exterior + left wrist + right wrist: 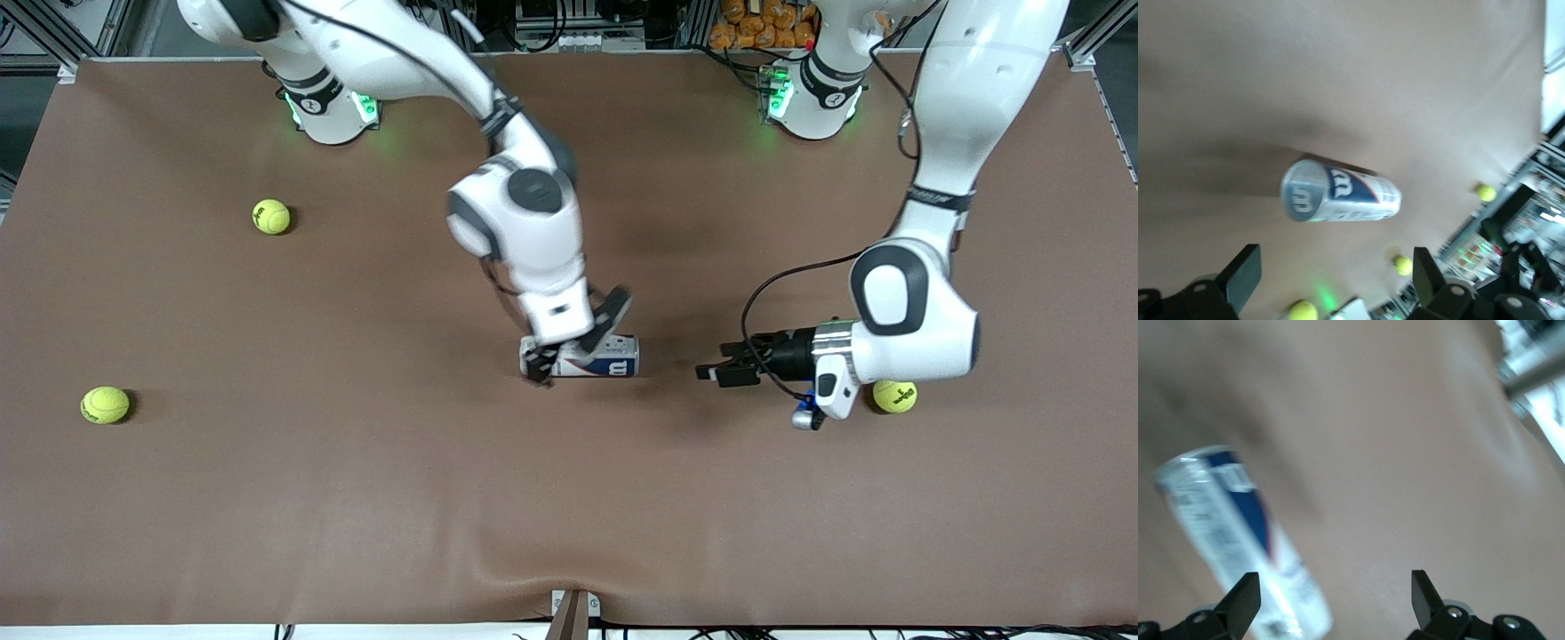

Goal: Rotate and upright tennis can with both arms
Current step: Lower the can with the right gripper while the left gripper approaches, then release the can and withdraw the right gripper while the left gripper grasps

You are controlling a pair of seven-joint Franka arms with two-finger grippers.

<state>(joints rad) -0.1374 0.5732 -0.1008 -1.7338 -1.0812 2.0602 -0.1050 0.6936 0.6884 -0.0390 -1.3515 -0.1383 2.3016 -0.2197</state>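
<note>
The tennis can (594,357) lies on its side in the middle of the brown table, its "W" end toward the left arm's end. My right gripper (540,368) is high over the can's other end, open. In the right wrist view the can (1238,540) lies slanted, its end beside one fingertip (1245,595) of the open right gripper (1335,597). My left gripper (716,366) is high and tilted down, open and empty, pointing at the can's "W" end from a short gap. In the left wrist view the can (1338,193) lies ahead of the open left gripper (1335,277).
Several yellow-green tennis balls lie loose, among them one (271,216) and another (105,404) toward the right arm's end, a third (894,396) under the left arm's wrist. The table's edge (569,613) runs nearest the front camera.
</note>
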